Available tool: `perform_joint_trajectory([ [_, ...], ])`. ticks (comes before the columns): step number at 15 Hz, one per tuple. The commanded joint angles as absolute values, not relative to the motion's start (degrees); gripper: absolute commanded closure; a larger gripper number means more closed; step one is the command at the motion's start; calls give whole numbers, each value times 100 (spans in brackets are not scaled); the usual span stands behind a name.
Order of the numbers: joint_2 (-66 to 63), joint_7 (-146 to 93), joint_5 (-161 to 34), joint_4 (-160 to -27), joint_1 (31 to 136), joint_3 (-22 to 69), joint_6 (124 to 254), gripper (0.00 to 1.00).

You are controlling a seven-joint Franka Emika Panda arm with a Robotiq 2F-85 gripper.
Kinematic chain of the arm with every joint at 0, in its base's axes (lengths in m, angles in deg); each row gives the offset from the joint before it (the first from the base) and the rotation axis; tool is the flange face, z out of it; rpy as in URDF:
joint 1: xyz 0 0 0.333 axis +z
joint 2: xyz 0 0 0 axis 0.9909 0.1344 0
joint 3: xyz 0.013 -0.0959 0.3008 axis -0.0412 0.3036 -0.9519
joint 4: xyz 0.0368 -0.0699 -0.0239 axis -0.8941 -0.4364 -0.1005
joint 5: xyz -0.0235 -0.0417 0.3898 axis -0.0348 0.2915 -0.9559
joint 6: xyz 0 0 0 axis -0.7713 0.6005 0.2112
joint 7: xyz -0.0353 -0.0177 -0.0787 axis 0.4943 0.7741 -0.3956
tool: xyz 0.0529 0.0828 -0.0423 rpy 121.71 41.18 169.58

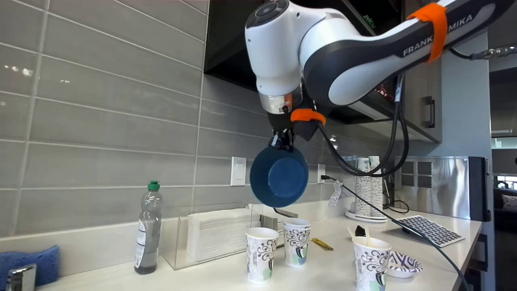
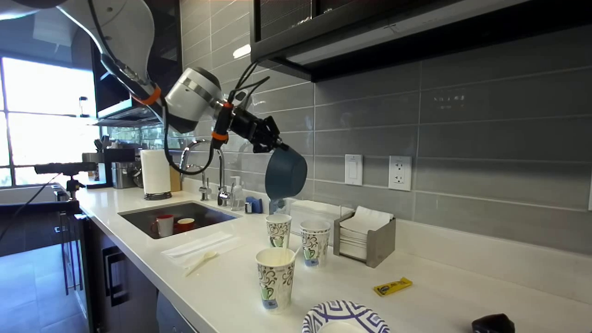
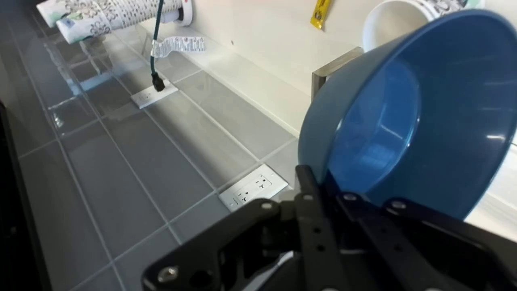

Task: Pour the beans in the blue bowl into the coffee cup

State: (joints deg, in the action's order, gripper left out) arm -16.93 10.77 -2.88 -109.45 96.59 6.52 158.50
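The arm (image 1: 343, 52) I operate has white shells (image 1: 270, 52) with dark grey covers (image 1: 327, 66), marked "FRANK" and "MIKA" on either side of an orange band (image 1: 437, 30). Black cables (image 1: 405, 139) hang in loops. A silver collar (image 1: 274, 103) precedes the black gripper (image 3: 319, 178), whose narrow linkages (image 3: 317, 226) show round screw heads (image 3: 167, 274). In my wrist view the linkages blur; their finish appears matte.

The robot arm (image 1: 371, 56) bears the letters "FRANK" and "MIKA".

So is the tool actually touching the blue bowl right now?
Touching. The wrist view shows the tool gripping the blue bowl by its rim, one finger on each side.
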Motion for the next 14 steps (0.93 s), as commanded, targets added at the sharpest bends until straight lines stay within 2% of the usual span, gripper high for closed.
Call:
perform_joint_trajectory([
  [1,-2248,1083,-1172,-11190,9534,710,16040,99],
  [8,-2926,1055,-2807,-11692,9367,886,16680,99],
  [14,-3724,1001,-4235,-12887,9116,1062,17836,99],
])
